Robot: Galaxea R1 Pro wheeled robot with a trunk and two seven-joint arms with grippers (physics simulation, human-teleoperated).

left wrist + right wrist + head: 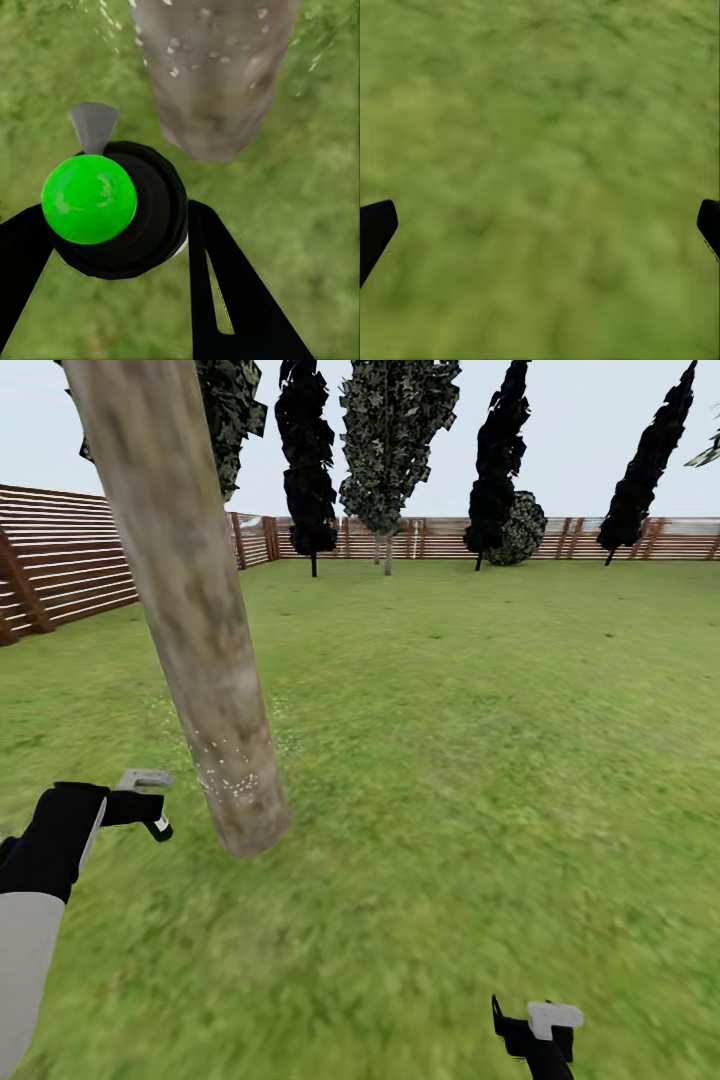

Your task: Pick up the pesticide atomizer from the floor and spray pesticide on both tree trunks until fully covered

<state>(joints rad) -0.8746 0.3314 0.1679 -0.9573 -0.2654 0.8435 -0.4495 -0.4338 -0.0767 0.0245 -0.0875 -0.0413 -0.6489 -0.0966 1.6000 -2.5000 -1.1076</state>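
Spraying of the first tree, in progress. The left end effector is clamped around the atomizer, a round black body topped by a glossy green ball with a grey funnel-shaped nozzle aimed at the trunk. In the head view the sprayer sits at about 8 o'clock, just beside the trunk's base. The trunk is a thick, smooth, post-like cylinder, mottled grey-brown and tan, leaning in the frame; fine white specks of pesticide dot only its lower band, with a few scattered over the blurred grass nearby. Coverage appears partial, so the next move likely calls for raising the nozzle along the trunk. The right end effector hangs over lawn, fingers spread wide and empty. A slatted brown fence runs from 9 to 2 o'clock.
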